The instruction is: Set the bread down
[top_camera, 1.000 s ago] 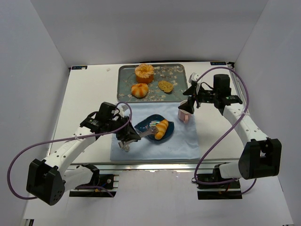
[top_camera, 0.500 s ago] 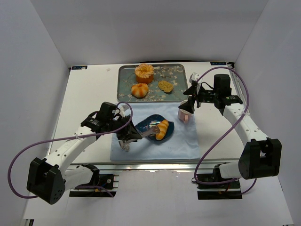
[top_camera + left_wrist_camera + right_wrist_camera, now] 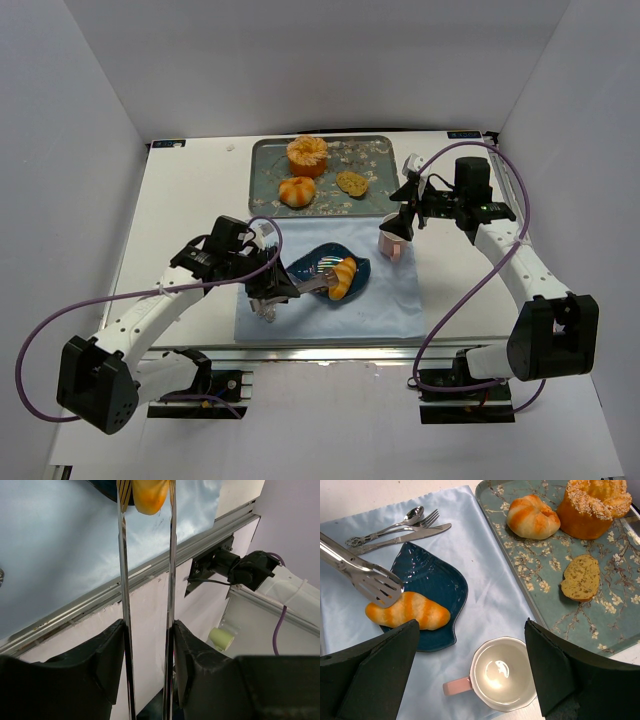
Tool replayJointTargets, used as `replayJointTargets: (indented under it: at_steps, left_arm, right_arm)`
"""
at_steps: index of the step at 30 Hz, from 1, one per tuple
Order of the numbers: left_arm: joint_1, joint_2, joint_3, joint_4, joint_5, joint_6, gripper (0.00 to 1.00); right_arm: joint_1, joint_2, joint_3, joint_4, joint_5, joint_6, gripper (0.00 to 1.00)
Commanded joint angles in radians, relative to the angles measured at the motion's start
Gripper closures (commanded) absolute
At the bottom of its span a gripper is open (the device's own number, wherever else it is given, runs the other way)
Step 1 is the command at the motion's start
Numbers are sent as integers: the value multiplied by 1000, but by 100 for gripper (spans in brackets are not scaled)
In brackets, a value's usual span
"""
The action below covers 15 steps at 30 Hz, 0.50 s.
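Note:
The bread (image 3: pixel 407 611), an orange-striped roll, lies on the near edge of the blue leaf-shaped plate (image 3: pixel 432 577), which sits on the pale blue cloth (image 3: pixel 390 300). My left gripper (image 3: pixel 268 290) is opening around the handles of metal tongs (image 3: pixel 172 570). The tong tips straddle the bread (image 3: pixel 149 495) with a little slack. In the right wrist view one tip (image 3: pixel 375 586) rests against the roll's top. My right gripper (image 3: pixel 475 676) hangs open above the pink-handled mug (image 3: pixel 504 679) and holds nothing.
A patterned tray (image 3: pixel 262 170) at the back holds a round roll (image 3: pixel 296 191), a tall bun (image 3: pixel 307 155) and a bread slice (image 3: pixel 351 182). A spoon, fork and knife (image 3: pixel 395 530) lie on the cloth beside the plate. The table's near edge rail (image 3: pixel 150 570) runs close below the tongs.
The tong arms have spread apart a little. The bread has settled slightly lower on the plate. The right arm has not moved.

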Motion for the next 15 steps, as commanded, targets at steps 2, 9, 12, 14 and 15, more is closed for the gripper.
replayJointTargets:
  at_steps: [2,9,12,14,15]
  left_arm:
    - [-3,-21,53,-20,3,30,48]
    - [-3,-30,65,-26,-15,30,47]
    - [-3,-32,70,-36,-29,36,47]
    - [0,-33,83,-53,-47,47,47]
    - [3,-33,89,-59,-55,51,47]
  right_arm:
    - [-6,-19,-1,27,-26,5,11]
    - [-6,-24,-7,28,-26,7,11]
    - [-6,-26,-9,30,-26,8,11]
    - [-6,-27,-9,30,-28,7,11]
    - [-6,-26,-9,30,-28,7,11]
